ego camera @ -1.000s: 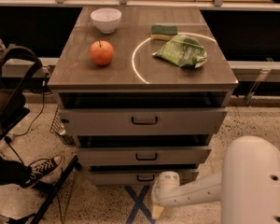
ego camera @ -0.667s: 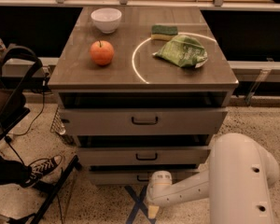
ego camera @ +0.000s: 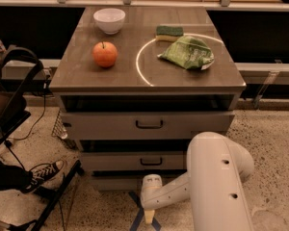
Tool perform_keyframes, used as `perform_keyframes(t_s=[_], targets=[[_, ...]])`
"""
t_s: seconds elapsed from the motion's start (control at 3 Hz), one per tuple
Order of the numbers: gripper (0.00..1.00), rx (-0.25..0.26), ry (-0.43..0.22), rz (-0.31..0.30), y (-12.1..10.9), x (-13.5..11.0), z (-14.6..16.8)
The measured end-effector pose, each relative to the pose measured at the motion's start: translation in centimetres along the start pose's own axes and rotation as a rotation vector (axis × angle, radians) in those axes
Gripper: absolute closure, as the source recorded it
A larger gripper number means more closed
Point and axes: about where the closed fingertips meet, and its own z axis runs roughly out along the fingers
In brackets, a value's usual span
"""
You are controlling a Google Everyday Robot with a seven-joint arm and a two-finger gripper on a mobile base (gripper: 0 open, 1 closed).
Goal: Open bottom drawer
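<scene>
The bottom drawer [ego camera: 115,182] is the lowest of three pale drawer fronts in the cabinet, close to the floor. Its handle is hidden behind my arm's white wrist [ego camera: 152,186]. My gripper [ego camera: 149,217] hangs below that wrist, pointing down at the floor just in front of the drawer's centre. One tan finger shows. The middle drawer [ego camera: 135,161] and the top drawer [ego camera: 149,124] sit above, each with a dark bar handle.
On the cabinet top [ego camera: 77,76] are an orange apple [ego camera: 105,54], a white bowl [ego camera: 109,19], a sponge [ego camera: 169,32] and a green bag [ego camera: 188,52]. A black chair [ego camera: 12,95] and a person's shoe [ego camera: 43,173] are at left. Blue tape [ego camera: 135,220] marks the floor.
My arm has swung left: the wrist and gripper moved from right of the drawer's centre to in front of it, and the big white link has come further into view.
</scene>
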Motion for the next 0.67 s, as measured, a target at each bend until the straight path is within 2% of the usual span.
perform_keyframes(t_s=[0.33, 0.67], targets=[[0.00, -0.010, 0.008, -0.030, -0.4, -0.6, 1.2], [0.25, -0.017, 0.005, -0.045, -1.0, -0.4, 2.4]])
